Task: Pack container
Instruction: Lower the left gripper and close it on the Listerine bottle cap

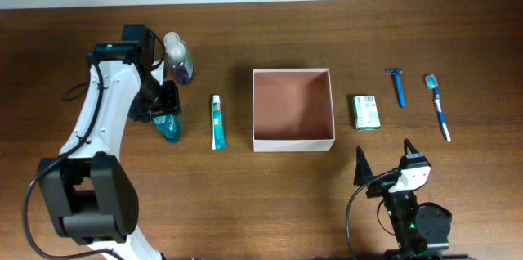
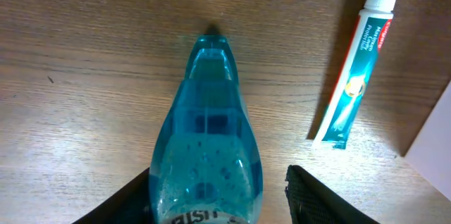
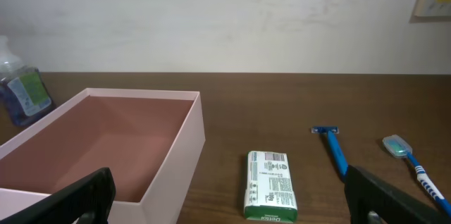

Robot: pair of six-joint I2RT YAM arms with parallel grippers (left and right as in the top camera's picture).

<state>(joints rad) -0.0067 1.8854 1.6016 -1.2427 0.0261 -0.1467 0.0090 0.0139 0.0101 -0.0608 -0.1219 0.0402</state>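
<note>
Overhead, nothing is packed: the container [image 1: 292, 105] sits empty, left gripper [image 2: 222, 192] spread around the teal bottle [image 2: 208, 132] at 9 o'clock, right gripper [image 1: 382, 150] released at 5 o'clock

The table [image 1: 245, 211] is showing brown wood grain, smooth with a faint sheen. At the left, the blue bottle [image 2: 206, 153] is gleaming as clear glossy plastic, with small bubbles showing through it. The tube [image 2: 356, 76] to its right is shining as slick printed plastic, its cap plain white. The container [image 3: 176, 171] is looking like thin matt card, white outside and pinkish-brown inside. The small box [image 3: 269, 185] is reading as printed card with a slight gloss. The razor [image 3: 335, 152] and toothbrush [image 3: 419, 173] at the right are looking like smooth plastic. The far bottle [image 1: 178, 57] is appearing as clear plastic. The left arm [image 1: 102, 121] is wearing a smooth white shell.
</note>
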